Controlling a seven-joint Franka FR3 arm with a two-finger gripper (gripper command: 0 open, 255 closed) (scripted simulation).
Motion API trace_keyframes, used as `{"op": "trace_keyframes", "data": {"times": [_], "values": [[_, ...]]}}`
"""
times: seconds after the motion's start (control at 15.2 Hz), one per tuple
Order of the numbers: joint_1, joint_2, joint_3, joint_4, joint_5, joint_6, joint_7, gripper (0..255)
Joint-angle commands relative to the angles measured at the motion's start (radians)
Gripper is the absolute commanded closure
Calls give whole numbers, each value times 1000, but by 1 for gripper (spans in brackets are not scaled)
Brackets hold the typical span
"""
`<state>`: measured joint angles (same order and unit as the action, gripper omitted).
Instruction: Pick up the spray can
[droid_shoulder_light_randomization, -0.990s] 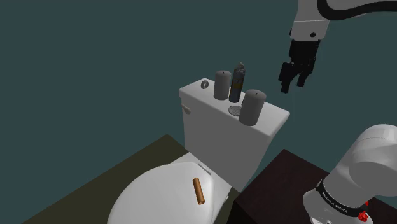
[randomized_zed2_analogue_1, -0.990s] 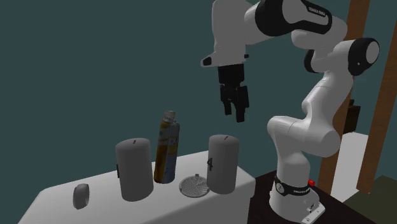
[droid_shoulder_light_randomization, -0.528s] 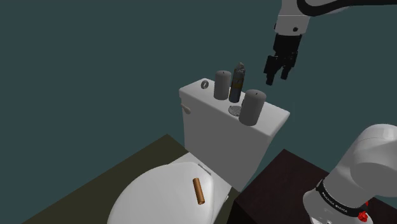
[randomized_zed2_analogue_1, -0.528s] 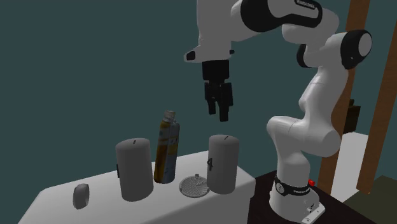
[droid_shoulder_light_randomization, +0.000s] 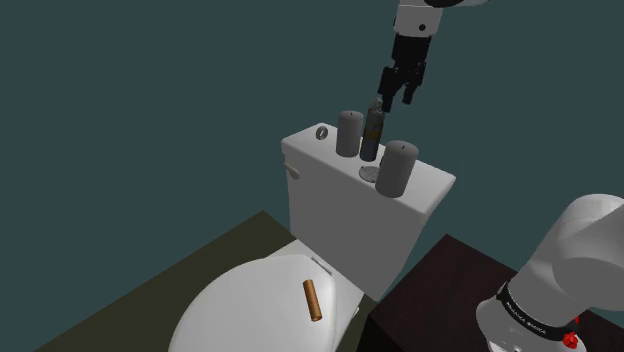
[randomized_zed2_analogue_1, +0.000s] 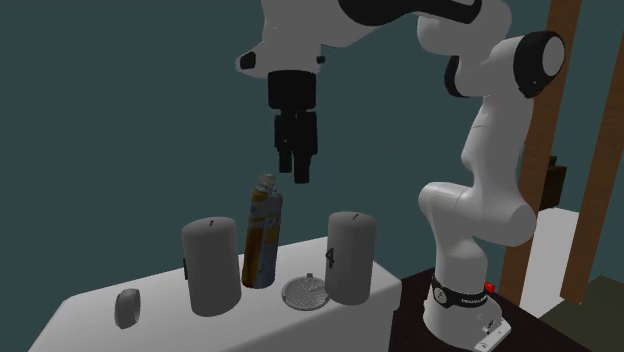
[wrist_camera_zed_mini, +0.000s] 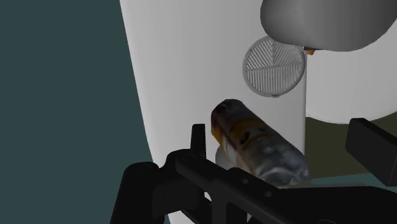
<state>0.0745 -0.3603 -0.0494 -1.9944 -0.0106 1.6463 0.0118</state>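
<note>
The spray can (droid_shoulder_light_randomization: 372, 134) stands upright on the white toilet tank lid (droid_shoulder_light_randomization: 330, 152), between two grey cylinders. It has a dark, yellow-marked body (randomized_zed2_analogue_1: 264, 236) and a grey cap. My black gripper (droid_shoulder_light_randomization: 397, 99) hangs just above the can's top, pointing down and open. In the second exterior view the gripper (randomized_zed2_analogue_1: 297, 174) is a little above the can and to its right. The wrist view looks down on the can (wrist_camera_zed_mini: 257, 144), with the gripper (wrist_camera_zed_mini: 284, 137) open around that line and its fingers well apart, not touching the can.
Grey cylinders (droid_shoulder_light_randomization: 349, 133) (droid_shoulder_light_randomization: 397, 167) flank the can closely. A round ribbed disc (randomized_zed2_analogue_1: 304, 292) lies in front of it and a small oval object (randomized_zed2_analogue_1: 127, 307) at the tank's far end. A brown cylinder (droid_shoulder_light_randomization: 313, 299) rests on the toilet lid. The dark stand (droid_shoulder_light_randomization: 440, 290) is beside it.
The arm has swung the gripper to the shoulder view's left and slightly up, from beside the tank to just above and right of the spray can. The fingers stayed open. Nothing on the tank moved.
</note>
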Motion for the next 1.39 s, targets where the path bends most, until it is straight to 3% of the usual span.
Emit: {"op": "trace_keyframes", "data": {"times": [0.0, 0.13, 0.73, 0.79, 1.32], "values": [[9, 70, 1, 83, 4, 8, -20, 0], [14, 115, 3, 139, 6, 12, -34, 0], [14, 101, 3, 22, 6, 115, -34, 0], [14, 101, 3, 23, 6, 114, -34, 255], [13, 98, 3, 18, 5, 115, -34, 255]]}}
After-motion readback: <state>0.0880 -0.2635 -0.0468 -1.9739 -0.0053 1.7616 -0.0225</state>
